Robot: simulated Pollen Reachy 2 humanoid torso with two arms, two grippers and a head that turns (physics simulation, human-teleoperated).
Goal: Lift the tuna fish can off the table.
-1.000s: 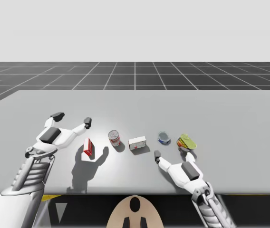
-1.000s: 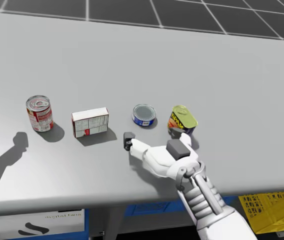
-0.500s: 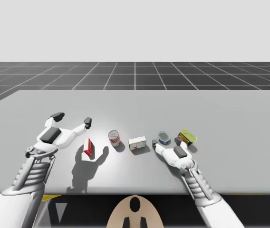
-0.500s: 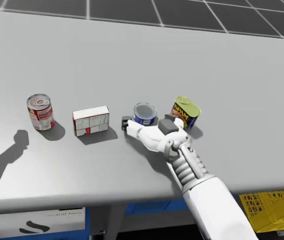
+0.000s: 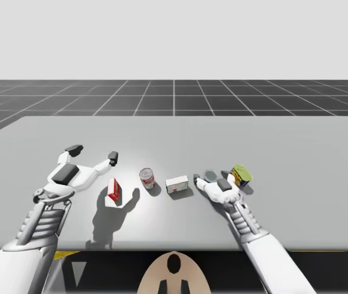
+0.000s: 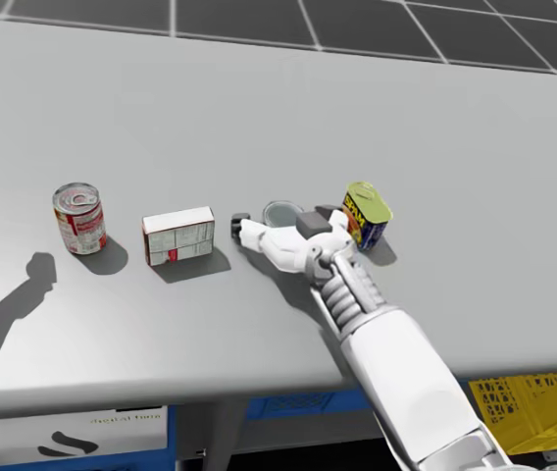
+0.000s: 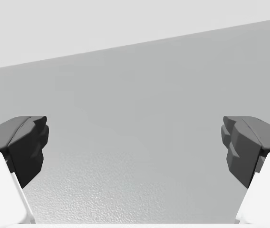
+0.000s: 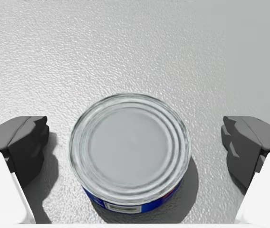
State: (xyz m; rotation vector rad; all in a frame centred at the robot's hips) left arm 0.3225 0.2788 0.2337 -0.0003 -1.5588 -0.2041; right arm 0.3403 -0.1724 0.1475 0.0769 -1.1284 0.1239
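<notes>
The tuna can (image 8: 130, 147) is low and blue with a silver lid. It stands on the table between the fingers of my right gripper (image 8: 135, 142), with a gap on each side. That gripper is open and reaches over the tuna can (image 5: 209, 176) from the near side in the high view. In the head view my right gripper (image 6: 280, 218) partly covers the tuna can (image 6: 278, 210). My left gripper (image 5: 93, 153) hovers open and empty above the table at the left, and my left gripper (image 7: 135, 142) has bare table ahead of it.
A yellow-and-blue can (image 5: 241, 176) stands close beside my right hand. Left of the tuna can are a white box (image 5: 177, 184), a red-and-white can (image 5: 147, 178) and a red box (image 5: 114, 190). The table's near edge (image 6: 161, 392) runs below my right forearm.
My right arm has reached forward, bringing its open gripper from short of the tuna can to around it. The yellow-and-blue can has been nudged slightly farther away. The left arm is still.
</notes>
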